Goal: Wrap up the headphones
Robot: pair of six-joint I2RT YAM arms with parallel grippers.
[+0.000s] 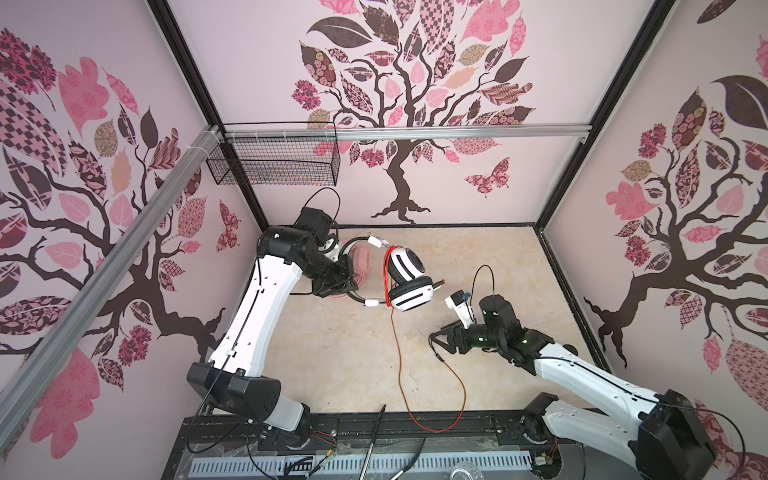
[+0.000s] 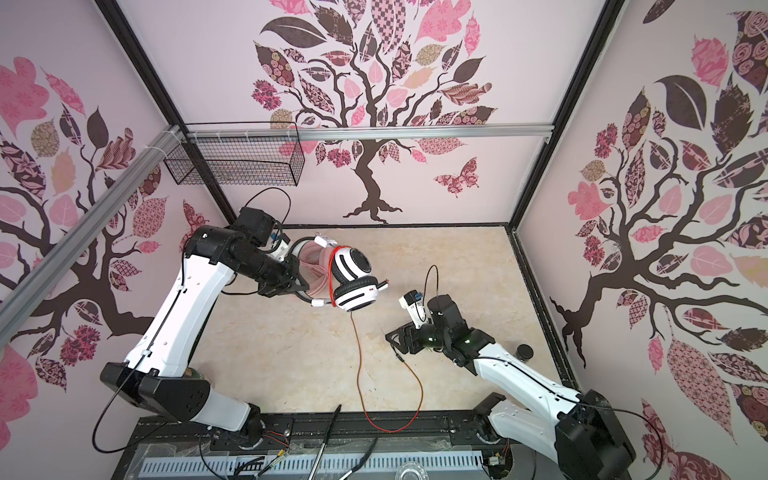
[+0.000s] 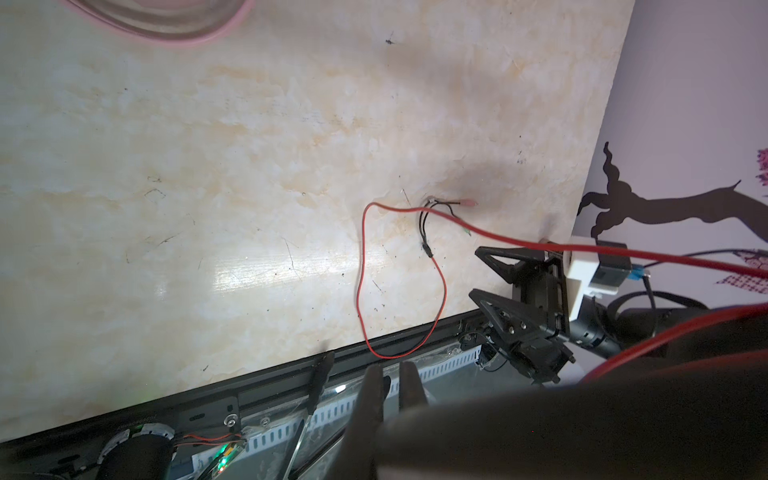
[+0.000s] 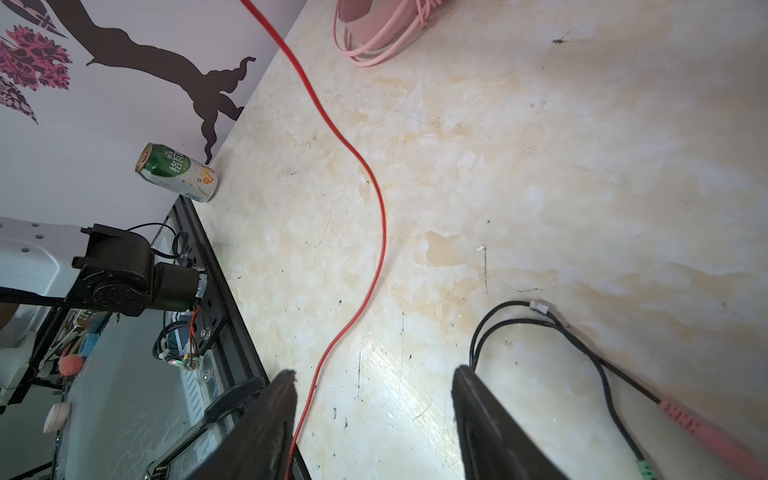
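Two headsets on this job and I'm partway through the second, far as I can judge. My left gripper point(image 1: 337, 286) has its jaws pinched shut on the band of the white-and-black headset point(image 1: 409, 266) and holds it up off the table point(image 4: 582, 166). The pink headset point(image 1: 361, 259) sits just behind those jaws with its pink cord point(image 4: 374, 50) already coiled. A few turns of the orange-red cord point(image 4: 370, 174) sit round the lifted headset. The rest drops to the table, loops past the front edge and comes back toward my right gripper point(image 4: 374, 372). That one is empty with its jaws wide. The cord runs below the gap, nearer one finger, and the split plug end point(image 4: 681, 419) lies just outside the other finger. The jaws hang well above the cord. So the step in hand is regrasping for another turn. I reckon the next move needs the right jaws centred on the cord, lowered and closed, then carried round the headset while the left holds steady, and the slack over the edge might snag.
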